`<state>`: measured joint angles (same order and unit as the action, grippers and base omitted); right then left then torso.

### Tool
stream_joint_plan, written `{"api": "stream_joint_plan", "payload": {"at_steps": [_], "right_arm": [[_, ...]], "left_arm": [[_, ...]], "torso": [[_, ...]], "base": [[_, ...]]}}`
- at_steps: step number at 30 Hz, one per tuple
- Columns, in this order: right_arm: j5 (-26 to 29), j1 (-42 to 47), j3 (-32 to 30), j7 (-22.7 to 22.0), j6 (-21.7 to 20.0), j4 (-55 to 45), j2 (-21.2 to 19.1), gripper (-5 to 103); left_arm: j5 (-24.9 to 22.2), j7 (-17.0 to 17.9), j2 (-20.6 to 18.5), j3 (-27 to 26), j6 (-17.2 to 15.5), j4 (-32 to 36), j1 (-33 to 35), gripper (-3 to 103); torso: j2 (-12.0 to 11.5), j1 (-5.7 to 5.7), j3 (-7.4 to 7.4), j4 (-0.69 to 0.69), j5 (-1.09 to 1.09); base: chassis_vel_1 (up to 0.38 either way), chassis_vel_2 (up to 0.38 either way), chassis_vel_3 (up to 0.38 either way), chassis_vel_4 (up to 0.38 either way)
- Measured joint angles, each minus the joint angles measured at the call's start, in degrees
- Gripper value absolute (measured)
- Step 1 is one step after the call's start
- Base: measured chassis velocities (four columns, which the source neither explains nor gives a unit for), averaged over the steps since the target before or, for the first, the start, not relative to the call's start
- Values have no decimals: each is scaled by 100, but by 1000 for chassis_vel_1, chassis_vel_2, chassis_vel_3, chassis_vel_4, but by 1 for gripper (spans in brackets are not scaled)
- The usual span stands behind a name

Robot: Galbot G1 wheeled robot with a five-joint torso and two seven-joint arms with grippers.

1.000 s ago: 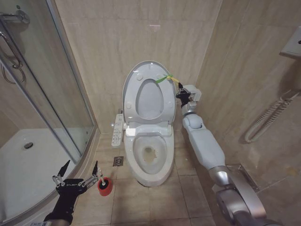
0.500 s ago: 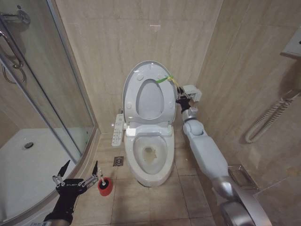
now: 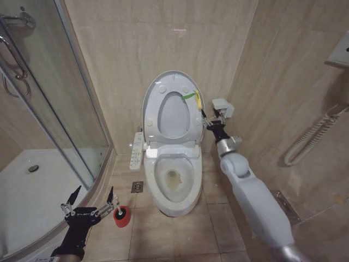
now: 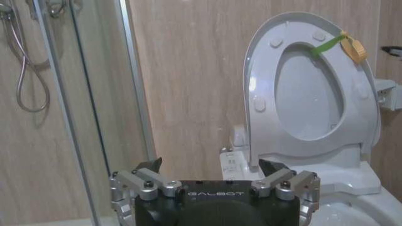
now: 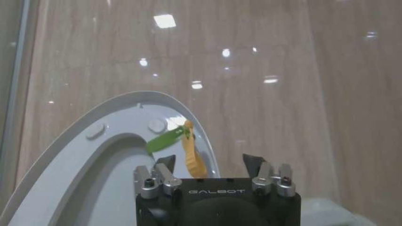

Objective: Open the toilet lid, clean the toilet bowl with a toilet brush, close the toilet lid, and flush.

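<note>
The toilet lid (image 3: 169,82) stands upright against the wall, with the ring seat raised against it. A green and yellow pull tag (image 3: 195,97) hangs from its right edge. My right gripper (image 3: 206,121) is open just right of the lid's edge, below the tag. In the right wrist view the yellow tag (image 5: 192,153) dangles between its spread fingers (image 5: 164,165). The toilet bowl (image 3: 174,203) is uncovered, its button panel (image 3: 135,150) on the left. The toilet brush (image 3: 117,206) stands in a red cup (image 3: 122,217). My left gripper (image 3: 91,204) is open just left of the cup.
A curved glass shower enclosure (image 3: 60,109) and its raised tray take up the left. A floor drain (image 3: 137,187) lies beside the bowl. A grab hose (image 3: 311,136) and a small white wall box (image 3: 222,106) are on the right wall. Bare floor tiles lie in front of the bowl.
My right gripper has drawn back away from the lid's edge. The yellow tag, earlier stretched toward the gripper, now hangs down loosely. The left arm has not moved.
</note>
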<state>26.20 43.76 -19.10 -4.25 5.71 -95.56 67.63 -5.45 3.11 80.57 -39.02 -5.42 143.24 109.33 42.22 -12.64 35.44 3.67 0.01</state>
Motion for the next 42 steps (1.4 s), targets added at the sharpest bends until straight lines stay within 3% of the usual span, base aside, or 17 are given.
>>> {"api": "stream_joint_plan", "payload": {"at_steps": [7, 8, 18, 26, 29, 36, 42], "right_arm": [[132, 1166, -345, -541, -465, -1184, -169, 73], [134, 1369, -404, -627, -557, -1399, -197, 98], [-140, 2912, -630, -1135, -1232, -2558, -283, 100], [-467, 4095, -1031, -535, -1091, -2999, -85, 100], [-754, 4479, -1233, -310, -910, -3223, 177, 100], [-991, 4951, -1566, -50, -419, -3303, 588, 100], [-1016, 5356, -1721, 20, -246, -3549, 793, 100]], "left_arm": [[0, 1, 0, 0, 0, 0, 0, 100], [0, 0, 0, 0, 0, 0, 0, 100], [0, 1, 0, -1, 0, 0, 0, 100], [0, 0, 0, 0, 0, 0, 0, 100], [0, 0, 0, 0, 0, 0, 0, 100], [0, 0, 0, 0, 0, 0, 0, 100], [0, 0, 0, 0, 0, 0, 0, 100]], "torso": [[0, 0, 0, 1, -1], [0, 0, 0, 2, -1], [0, 0, 0, -1, -1], [0, 0, 0, 0, -1], [0, 0, 0, -1, -2], [0, 0, 0, 0, -1], [0, 0, 0, 0, -2]], "base": [[0, 0, 0, 0], [0, 0, 0, 0], [0, 0, 0, 0], [0, 0, 0, 0], [0, 0, 0, 0], [0, 0, 0, 0], [0, 0, 0, 0]]}}
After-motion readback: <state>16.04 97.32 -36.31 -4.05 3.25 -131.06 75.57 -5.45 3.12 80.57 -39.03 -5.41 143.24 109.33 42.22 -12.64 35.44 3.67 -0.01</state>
